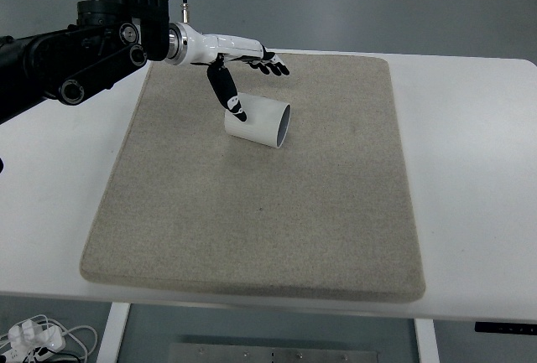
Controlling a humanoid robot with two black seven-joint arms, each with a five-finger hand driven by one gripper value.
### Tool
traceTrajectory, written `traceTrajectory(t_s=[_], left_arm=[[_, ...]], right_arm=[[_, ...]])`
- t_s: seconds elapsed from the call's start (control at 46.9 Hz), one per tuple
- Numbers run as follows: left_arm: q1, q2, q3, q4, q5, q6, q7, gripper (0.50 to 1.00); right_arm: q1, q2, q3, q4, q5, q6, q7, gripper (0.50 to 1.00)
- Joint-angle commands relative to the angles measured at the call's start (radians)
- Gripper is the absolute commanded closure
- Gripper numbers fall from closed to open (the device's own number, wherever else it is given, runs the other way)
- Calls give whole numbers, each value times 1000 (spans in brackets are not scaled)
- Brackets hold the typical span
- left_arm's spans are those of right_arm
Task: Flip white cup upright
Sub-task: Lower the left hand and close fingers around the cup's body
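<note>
A white power strip [33, 335] with cables lies on the floor, far below and in front of the left hand [243, 65]. That hand reaches in over the far part of a beige mat [260, 212] on the white table [478, 170], fingers extended and spread, gripping nothing. Its thumb [225, 93] points down and touches the curved side of the white cup [258, 121], which lies on its side just beneath the hand, mouth facing right.

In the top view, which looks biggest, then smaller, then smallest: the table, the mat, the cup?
1. Table, biggest; it runs past the picture's edges.
2. Mat, lying on it.
3. Cup, smallest, on its side on the mat.
</note>
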Motion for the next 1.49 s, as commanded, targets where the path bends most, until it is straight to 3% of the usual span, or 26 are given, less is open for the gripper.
traceTrajectory(t_s=[0.0,0.362,1.109,1.194,1.471], left_arm=[[0,-28,18,4,31,3,0,519],[3,-114,79,42,77,15,8,519],[29,-154,79,93,235,49,8,542],[31,-154,79,93,239,61,8,566],[33,-154,88,93,245,69,8,793]], right_arm=[[0,0,0,0,0,0,0,548],[0,0,0,0,0,0,0,548],[0,0,0,1,0,0,0,548],[0,0,0,1,0,0,0,548],[0,0,0,0,0,0,0,548]])
